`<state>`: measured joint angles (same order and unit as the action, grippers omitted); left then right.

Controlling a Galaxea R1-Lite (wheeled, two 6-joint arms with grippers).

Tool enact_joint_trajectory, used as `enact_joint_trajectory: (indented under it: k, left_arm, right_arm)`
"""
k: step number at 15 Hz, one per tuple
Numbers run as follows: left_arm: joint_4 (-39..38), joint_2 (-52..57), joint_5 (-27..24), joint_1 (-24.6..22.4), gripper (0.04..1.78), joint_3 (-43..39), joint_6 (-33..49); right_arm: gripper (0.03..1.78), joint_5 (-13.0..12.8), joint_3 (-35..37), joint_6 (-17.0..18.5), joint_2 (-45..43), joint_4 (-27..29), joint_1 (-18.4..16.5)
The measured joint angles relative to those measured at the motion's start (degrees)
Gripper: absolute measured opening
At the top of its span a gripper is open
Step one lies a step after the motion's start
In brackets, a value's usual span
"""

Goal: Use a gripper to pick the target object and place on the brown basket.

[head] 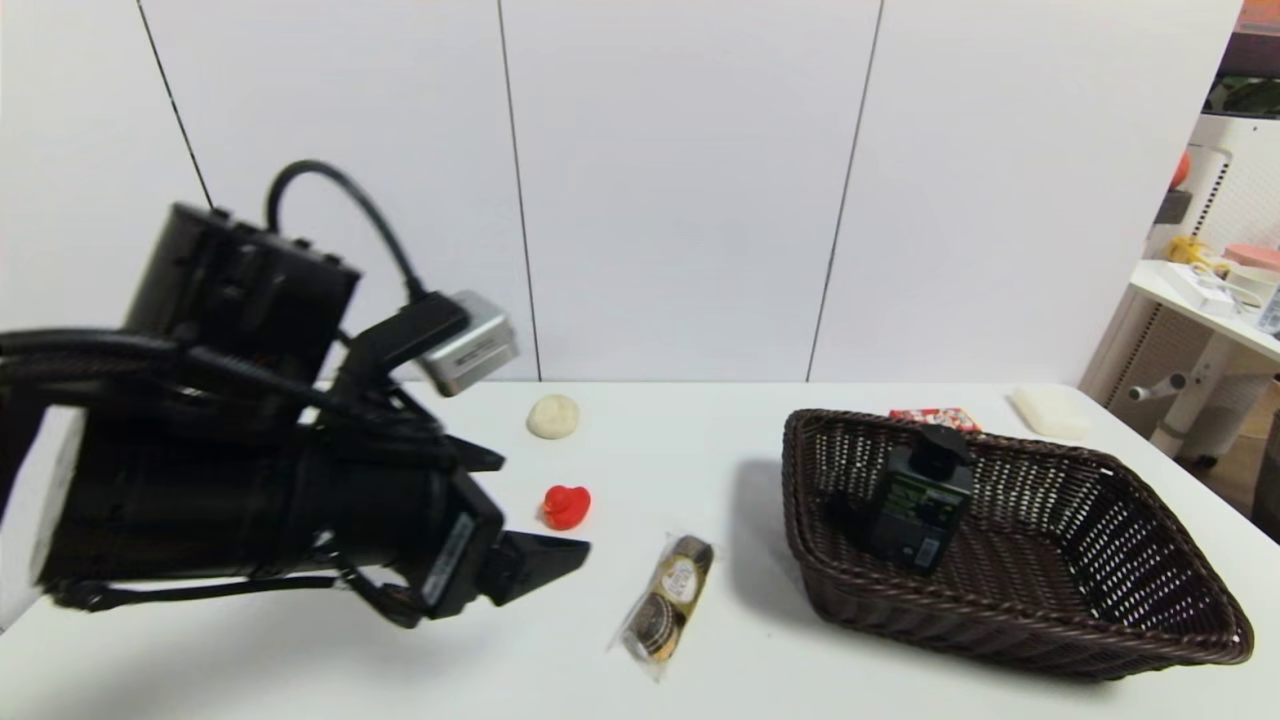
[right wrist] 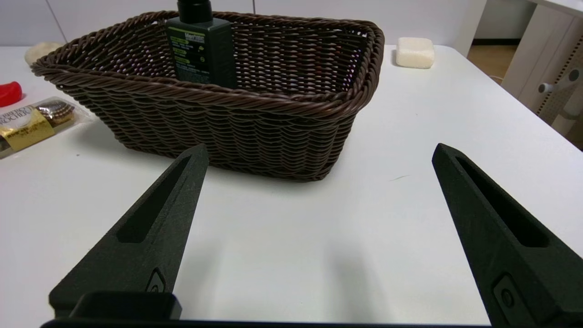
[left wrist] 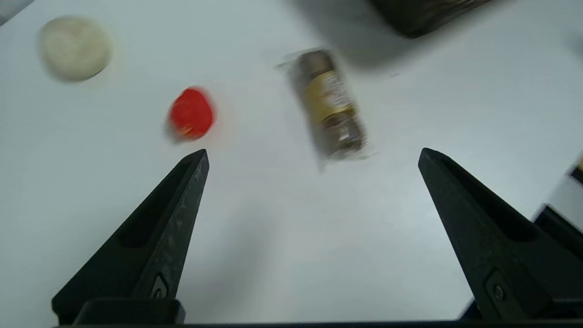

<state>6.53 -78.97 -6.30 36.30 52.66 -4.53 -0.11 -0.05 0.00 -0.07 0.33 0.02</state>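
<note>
A white table (head: 700,480) is seen carrying everything. The basket (head: 1130,590) is set on its right half; the bottle (head: 918,505) is stood inside it, near the left wall, leaning slightly, pump head up. Its green-white label is seen in the right wrist view (right wrist: 186,50), text too small to be read. The left gripper (head: 545,560) is held above the table's left side, fingers (left wrist: 175,218) spread wide, nothing gripped. The right gripper (right wrist: 319,182) is held low before the basket, jaws wide, empty. A chocolate pack (right wrist: 27,125) marked "ROCHER" is laid left of the basket. A red duck (head: 566,506), a round dough-like lump (head: 553,416), a white block (head: 1050,412) and a red packet (head: 935,417) are also seen.
</note>
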Motion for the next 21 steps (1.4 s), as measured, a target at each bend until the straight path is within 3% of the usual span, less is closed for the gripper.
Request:
enact_joint_trajectory:
  k: [5, 7, 9, 15, 21]
  left_arm:
    - [-22.9, 22.4, -0.1, -21.7, 1.67, -33.4, -3.7]
    - [-26.6, 32.5, -0.2, -27.6, 1.68, -42.2, -4.1]
    - [-24.9, 42.1, -0.3, -31.5, 1.69, -47.8, -4.2]
    - [-8.4, 69.2, 2.9, -36.1, 1.69, -52.4, -5.2]
    - [-6.2, 78.4, 4.8, -36.6, 1.69, -52.6, -0.7]
  right_arm:
    - [1.70, 0.0, 0.0, 0.0, 0.0, 0.0, 0.0]
    - [1.70, 0.0, 0.0, 0.0, 0.0, 0.0, 0.0]
    - [1.70, 0.0, 0.0, 0.0, 0.0, 0.0, 0.0]
    - [1.70, 0.0, 0.0, 0.0, 0.0, 0.0, 0.0]
    - [1.70, 0.0, 0.0, 0.0, 0.0, 0.0, 0.0]
